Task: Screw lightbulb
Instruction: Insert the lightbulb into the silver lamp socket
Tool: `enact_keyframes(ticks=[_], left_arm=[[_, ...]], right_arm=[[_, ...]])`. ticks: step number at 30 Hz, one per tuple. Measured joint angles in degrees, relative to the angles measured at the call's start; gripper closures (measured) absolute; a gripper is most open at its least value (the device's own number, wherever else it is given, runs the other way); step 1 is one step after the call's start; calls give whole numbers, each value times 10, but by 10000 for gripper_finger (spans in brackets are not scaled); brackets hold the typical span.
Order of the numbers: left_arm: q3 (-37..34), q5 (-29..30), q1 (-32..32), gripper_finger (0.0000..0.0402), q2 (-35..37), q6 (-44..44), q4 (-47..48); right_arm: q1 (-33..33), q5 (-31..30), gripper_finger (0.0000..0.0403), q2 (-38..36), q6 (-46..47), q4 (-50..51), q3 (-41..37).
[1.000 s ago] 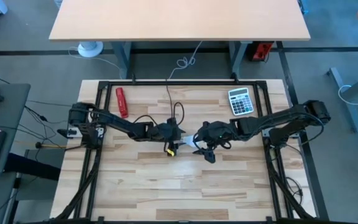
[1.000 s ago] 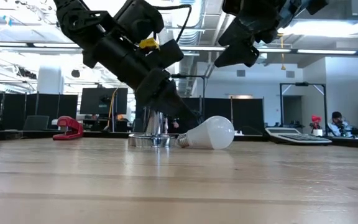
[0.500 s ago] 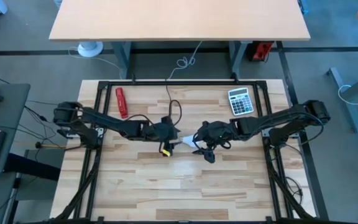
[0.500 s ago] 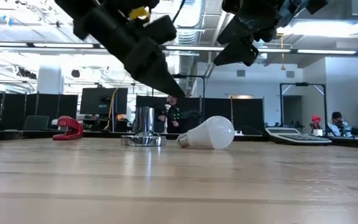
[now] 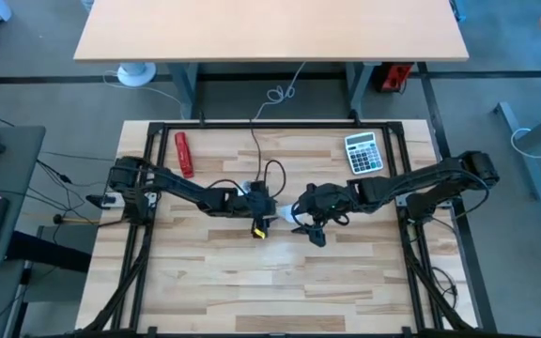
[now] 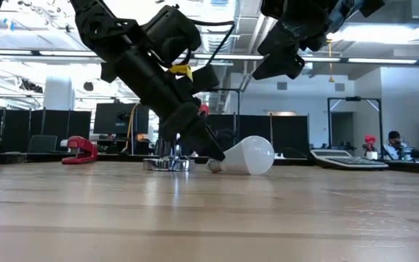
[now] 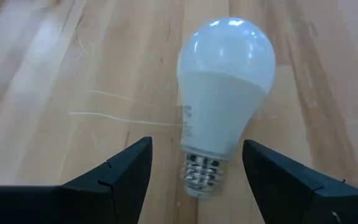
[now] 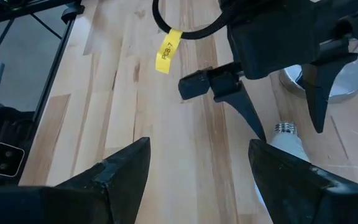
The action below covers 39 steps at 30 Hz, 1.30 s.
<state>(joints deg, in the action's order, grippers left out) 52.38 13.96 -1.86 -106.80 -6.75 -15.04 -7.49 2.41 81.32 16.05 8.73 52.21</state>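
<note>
Two tools are over the middle of the tabletop, and the change is all on my left side: half a second ago my left tool hung raised above the metal socket, and now it has come down low and forward so its fingers straddle the screw base of the lightbulb. In the left wrist view the fingers stand wide apart, one on each side of the threaded base, touching nothing that I can see; the lightbulb lies on its side with its white dome pointing toward the upper edge of that frame. From above, this all sits at frame centre, the left tool just right of the socket and its black cord. In the low view the lightbulb rests just right of the socket, base end toward it, lying flat rather than upright. My right tool hangs high in the upper right of the low view, fingers spread and empty. A red stapler and a calculator lie well apart toward the upper part of the overhead frame. I judge this as the approach finished and the grasp not yet made: nothing is lifted, nothing threaded, so closing on the base comes next, and a round bulb may roll if I nudge it.
</note>
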Motion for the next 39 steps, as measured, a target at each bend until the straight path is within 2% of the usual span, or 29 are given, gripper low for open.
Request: enact_keyframes(ticks=[5,11,16,23,27,31,39], left_arm=[[0,-4,3,164,-1,-16,-1],[0,-48,4,188,0,-38,-5],[0,-46,3,196,-1,-37,-5],[8,9,3,196,30,-18,61],[18,-5,2,196,59,-14,47],[15,-36,2,196,47,-38,58],[16,-37,4,196,36,-43,38]], right_arm=[[0,0,121,0,0,2,0],[0,0,121,0,0,2,0],[0,0,121,0,3,2,0],[-4,1,121,0,4,2,0],[-4,1,121,0,5,3,0],[-9,1,121,0,5,4,0],[-15,2,121,0,5,2,0]])
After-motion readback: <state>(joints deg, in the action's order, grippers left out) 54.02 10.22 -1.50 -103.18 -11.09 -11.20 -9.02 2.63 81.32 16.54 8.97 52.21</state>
